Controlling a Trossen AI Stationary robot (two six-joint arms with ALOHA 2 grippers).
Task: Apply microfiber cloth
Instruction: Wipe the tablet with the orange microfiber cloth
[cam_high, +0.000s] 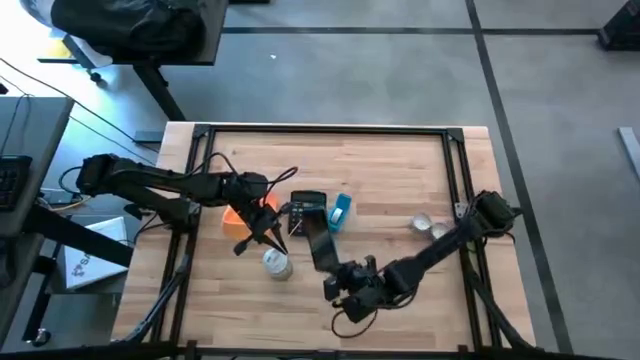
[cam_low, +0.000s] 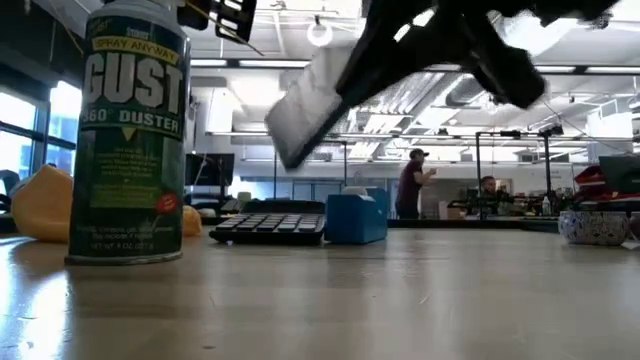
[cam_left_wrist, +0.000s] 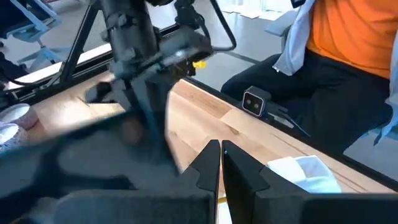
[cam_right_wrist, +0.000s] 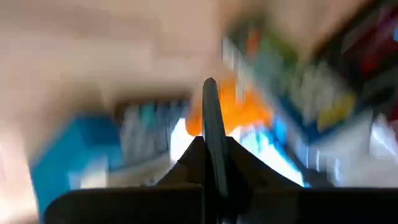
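The orange microfiber cloth (cam_high: 238, 215) lies bunched on the table left of the black calculator (cam_high: 308, 205); the low view shows the cloth (cam_low: 45, 205) behind the duster can. My left gripper (cam_high: 270, 236) hovers just near of the cloth, shut, with nothing between its fingers (cam_left_wrist: 221, 163). My right gripper (cam_high: 336, 274) is near the table's front, shut on a flat dark slab (cam_high: 322, 248), which the low view shows raised above the table (cam_low: 310, 110). My right gripper pinches the flat slab between its two fingers by one end (cam_right_wrist: 210, 134); its wrist view sees the slab edge-on. The slab runs out from the fingers toward the table's far side, tilted and lifted clear of the table.
A green duster can (cam_high: 277, 262) stands upright between the two grippers. A small blue object (cam_high: 341, 210) sits right of the calculator. Small round dishes (cam_high: 428, 226) lie at the right. People stand in the room beyond the table.
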